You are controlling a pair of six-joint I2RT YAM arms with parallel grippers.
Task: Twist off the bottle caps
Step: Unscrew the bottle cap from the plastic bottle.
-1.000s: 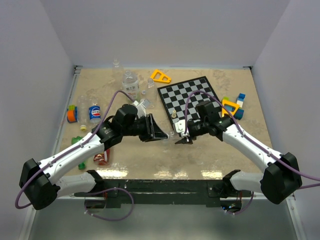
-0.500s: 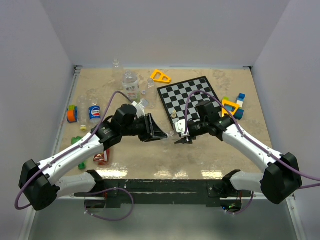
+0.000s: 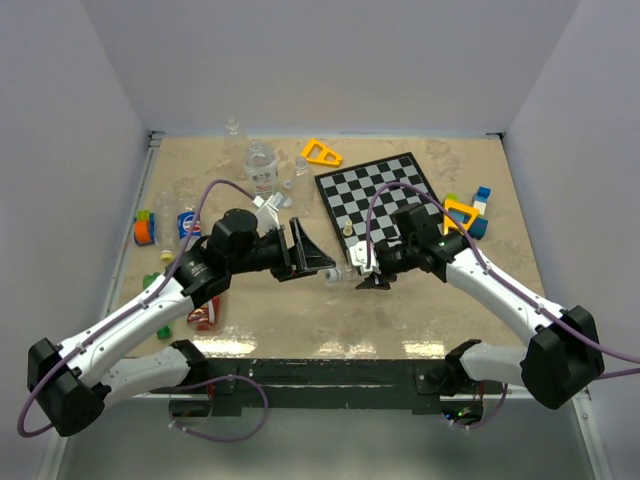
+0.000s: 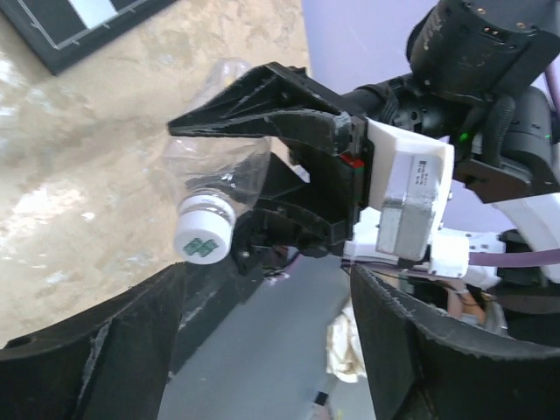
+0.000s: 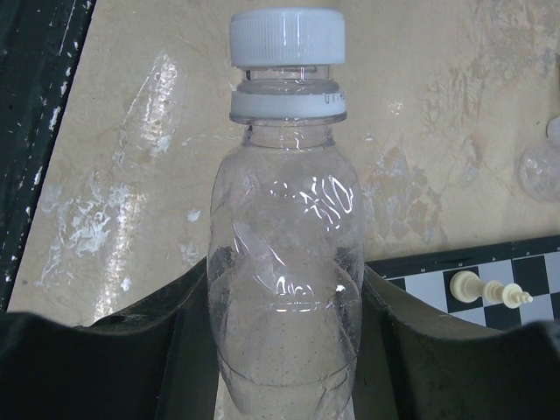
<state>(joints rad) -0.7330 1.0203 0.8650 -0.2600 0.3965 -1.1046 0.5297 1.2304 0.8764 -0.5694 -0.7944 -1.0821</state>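
Note:
A clear unlabelled bottle (image 5: 284, 201) lies sideways above the table, and my right gripper (image 5: 284, 289) is shut on its body. Its white cap (image 5: 287, 37) sits on the neck with a small gap above the white ring. In the top view the bottle (image 3: 347, 270) points left from the right gripper (image 3: 366, 274) toward my left gripper (image 3: 322, 262). The left gripper (image 4: 267, 276) is open. The cap (image 4: 206, 238), with a green mark on its face, is just beyond the left fingertips and touches neither one.
A chessboard (image 3: 378, 195) lies behind the right arm; a pale piece (image 5: 464, 287) shows close by. Other bottles stand or lie at left: a cola-label one (image 3: 188, 225), a labelled one (image 3: 260, 168), a red-yellow one (image 3: 205, 315). Toy blocks (image 3: 465, 212) sit at right.
My left gripper has opened at the cap. The left arm has shifted left. The right arm and the bottle have stayed put.

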